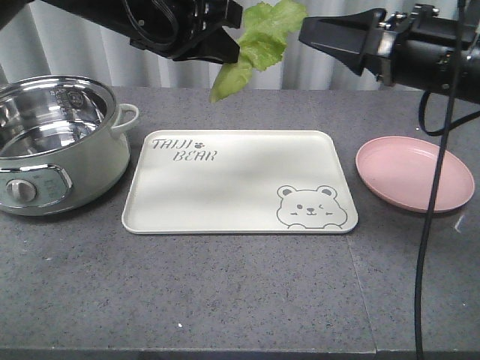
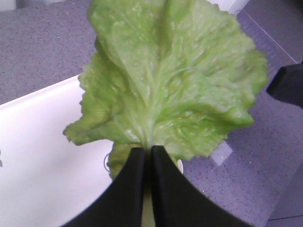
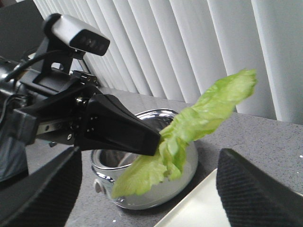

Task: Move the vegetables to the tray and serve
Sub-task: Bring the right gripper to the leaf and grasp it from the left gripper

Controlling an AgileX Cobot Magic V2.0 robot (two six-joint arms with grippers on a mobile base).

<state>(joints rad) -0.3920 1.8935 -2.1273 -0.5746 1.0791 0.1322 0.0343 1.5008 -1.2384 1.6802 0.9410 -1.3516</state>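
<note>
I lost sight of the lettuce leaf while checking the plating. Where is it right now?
In the front view, the lettuce leaf hangs in mid-air above the tray's far edge. It is pinched in the left claw, with the open right claw close beside it.

"TAIJI BEAR" is lettered in grey on the tray (image 1: 240,184), at its far left corner. The print on the pot (image 1: 90,161) cannot be read.

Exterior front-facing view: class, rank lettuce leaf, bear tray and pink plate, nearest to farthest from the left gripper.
1. Ruffled green lettuce leaf: held in left gripper's fingers.
2. Cream rectangular tray: below it.
3. Round pink plate: far right.
</note>
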